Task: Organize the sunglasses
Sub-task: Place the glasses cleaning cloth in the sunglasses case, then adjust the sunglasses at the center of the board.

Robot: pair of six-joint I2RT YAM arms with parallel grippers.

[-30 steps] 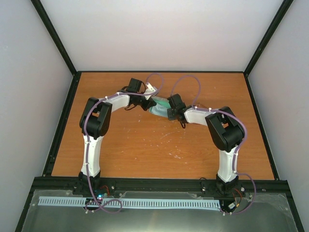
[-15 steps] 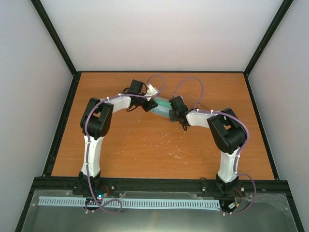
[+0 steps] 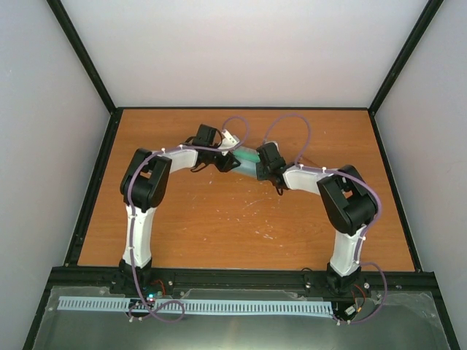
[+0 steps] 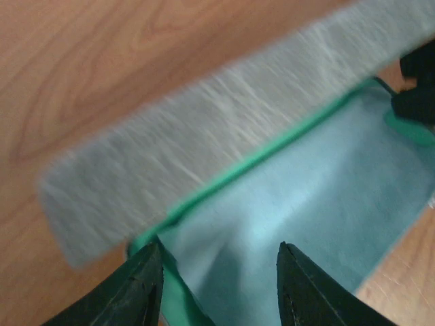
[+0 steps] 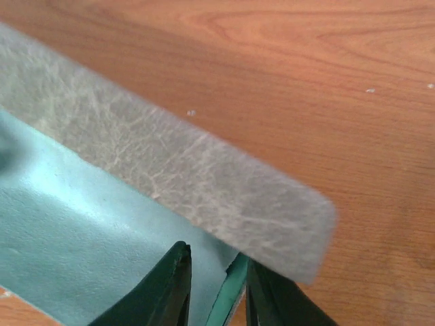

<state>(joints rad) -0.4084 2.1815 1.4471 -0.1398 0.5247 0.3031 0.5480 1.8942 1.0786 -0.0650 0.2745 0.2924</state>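
Arms stayed almost in place; left gripper (image 4: 217, 248) gaped over cloth (image 4: 292, 197), right gripper (image 5: 217, 257) straddled grey box (image 5: 204, 183) rim, clamp unclear; sunglasses hidden.

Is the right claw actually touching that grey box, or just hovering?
Touching. In the right wrist view, the right gripper has the green-lined edge of the grey box between its fingers.

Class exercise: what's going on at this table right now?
Both arms meet at the grey box far out on the table. The right gripper straddles its green-lined edge; the left gripper hangs open over the pale blue-green inside. No sunglasses show in any view.
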